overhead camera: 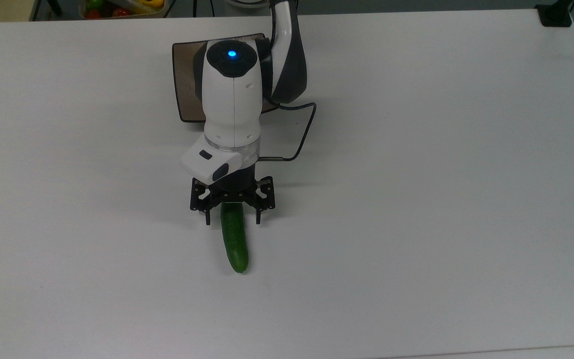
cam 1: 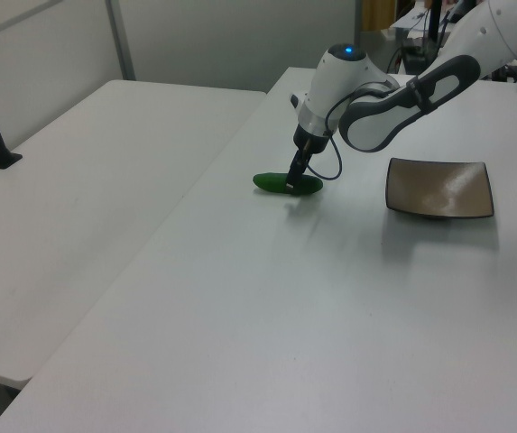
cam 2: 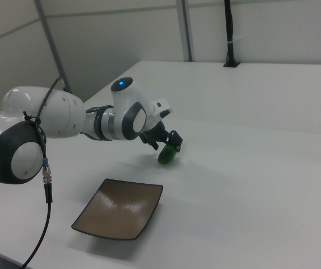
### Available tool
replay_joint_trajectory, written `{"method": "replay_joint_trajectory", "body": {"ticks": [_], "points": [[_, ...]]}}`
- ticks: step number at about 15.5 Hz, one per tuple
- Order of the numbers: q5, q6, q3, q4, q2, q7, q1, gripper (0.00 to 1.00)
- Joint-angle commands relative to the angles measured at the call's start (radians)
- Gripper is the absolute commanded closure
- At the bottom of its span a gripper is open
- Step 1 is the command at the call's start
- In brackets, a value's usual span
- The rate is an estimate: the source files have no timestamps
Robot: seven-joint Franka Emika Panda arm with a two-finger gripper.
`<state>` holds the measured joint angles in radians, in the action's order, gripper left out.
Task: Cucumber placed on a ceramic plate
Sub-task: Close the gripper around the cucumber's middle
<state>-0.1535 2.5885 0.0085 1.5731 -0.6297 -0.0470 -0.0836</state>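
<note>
The dark green cucumber [overhead camera: 235,244] lies flat on the white table, lengthwise toward the top view's bottom. My gripper [overhead camera: 233,221] is open and low over the cucumber's end nearest the arm, one finger on each side, not closed on it. In the left view the gripper [cam 1: 291,187] reaches down onto the cucumber [cam 1: 272,182]. The right view has the gripper [cam 2: 172,148] at the cucumber [cam 2: 167,156]. The square brown ceramic plate [overhead camera: 186,85] sits behind the arm, partly hidden by it, and has nothing on it [cam 1: 438,188] [cam 2: 121,208].
A black cable [overhead camera: 303,134] loops off the wrist toward the top view's right. A bin of coloured produce [overhead camera: 117,7] sits beyond the table's far edge. A black post base [overhead camera: 556,15] stands at the far right corner. A second white table [cam 1: 87,180] adjoins in the left view.
</note>
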Motion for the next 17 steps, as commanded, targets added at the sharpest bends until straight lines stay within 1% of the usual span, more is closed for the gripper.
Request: {"method": "replay_joint_trajectory", "body": {"ticks": [1, 2, 3, 4, 5, 6, 7, 8, 9, 11, 13, 17], "points": [[-0.026, 0.015, -0.005, -0.024, -0.021, -0.024, -0.008, 0.06], [-0.04, 0.015, -0.005, -0.024, -0.022, -0.024, -0.008, 0.17], [-0.069, 0.015, -0.005, -0.022, -0.022, -0.024, -0.007, 0.3], [-0.08, 0.015, -0.005, -0.022, -0.022, -0.024, -0.007, 0.41], [-0.084, 0.015, -0.005, -0.021, -0.022, -0.024, -0.007, 0.58], [-0.086, 0.015, -0.005, -0.021, -0.022, -0.021, -0.007, 0.69], [-0.086, 0.015, -0.005, -0.021, -0.022, -0.017, -0.007, 0.84], [-0.086, 0.015, -0.005, -0.021, -0.022, -0.016, -0.007, 0.92], [-0.087, 0.015, -0.005, -0.021, -0.022, -0.016, -0.007, 0.98], [-0.086, 0.015, -0.005, -0.021, -0.019, -0.017, -0.005, 1.0], [-0.081, 0.013, -0.005, -0.018, -0.004, -0.022, -0.002, 1.0], [-0.072, -0.002, -0.004, 0.014, 0.076, -0.025, -0.001, 1.0]]}}
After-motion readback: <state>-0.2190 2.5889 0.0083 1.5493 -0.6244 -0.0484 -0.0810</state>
